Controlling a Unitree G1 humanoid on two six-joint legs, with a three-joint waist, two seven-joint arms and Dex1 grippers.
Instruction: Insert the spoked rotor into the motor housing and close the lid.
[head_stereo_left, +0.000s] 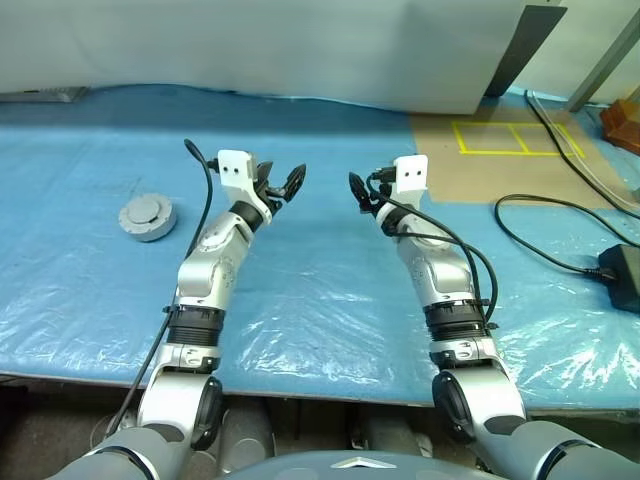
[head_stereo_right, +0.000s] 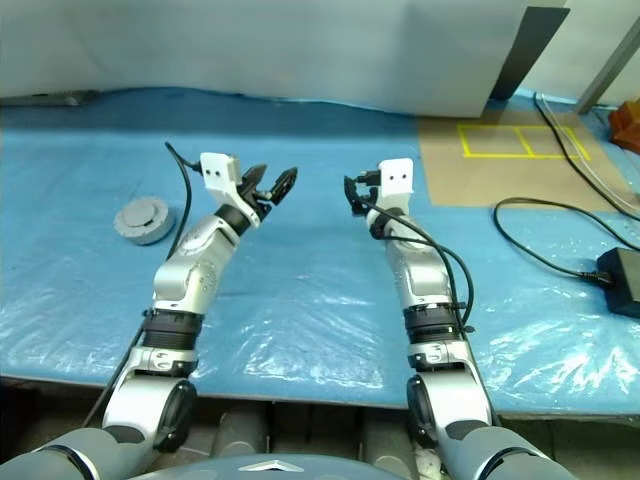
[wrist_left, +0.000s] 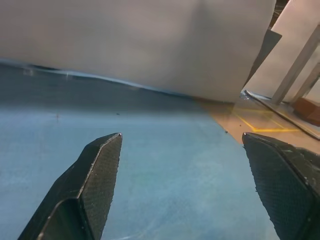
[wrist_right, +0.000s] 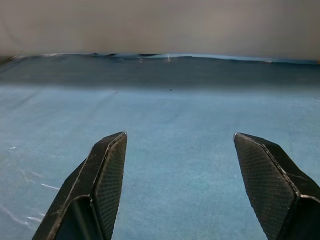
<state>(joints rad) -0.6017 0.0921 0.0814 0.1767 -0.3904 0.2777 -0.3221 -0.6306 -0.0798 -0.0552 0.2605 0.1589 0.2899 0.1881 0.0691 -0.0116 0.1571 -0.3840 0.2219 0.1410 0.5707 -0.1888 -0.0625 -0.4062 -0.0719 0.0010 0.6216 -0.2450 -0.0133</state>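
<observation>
A short round grey piece with a plain top and a small raised centre, the lid (head_stereo_left: 147, 216), lies on the blue sheet at the left; it seems to sit on the motor housing, whose side wall (head_stereo_right: 140, 232) barely shows. The spoked rotor is out of view. My left gripper (head_stereo_left: 283, 183) hovers above the sheet to the right of the lid, well apart from it, open and empty. A little further right, my right gripper (head_stereo_left: 362, 192) is held level, also open with nothing in it. Both wrist views show wide-spread fingers (wrist_left: 95, 185) (wrist_right: 102, 180) over bare blue sheet.
The blue plastic sheet (head_stereo_left: 320, 290) covers the table up to its near edge. A brown board with yellow tape (head_stereo_left: 500, 150) lies at the back right. Black cables and a power adapter (head_stereo_left: 620, 275) lie at the right. A white panel (head_stereo_left: 300, 50) closes the back.
</observation>
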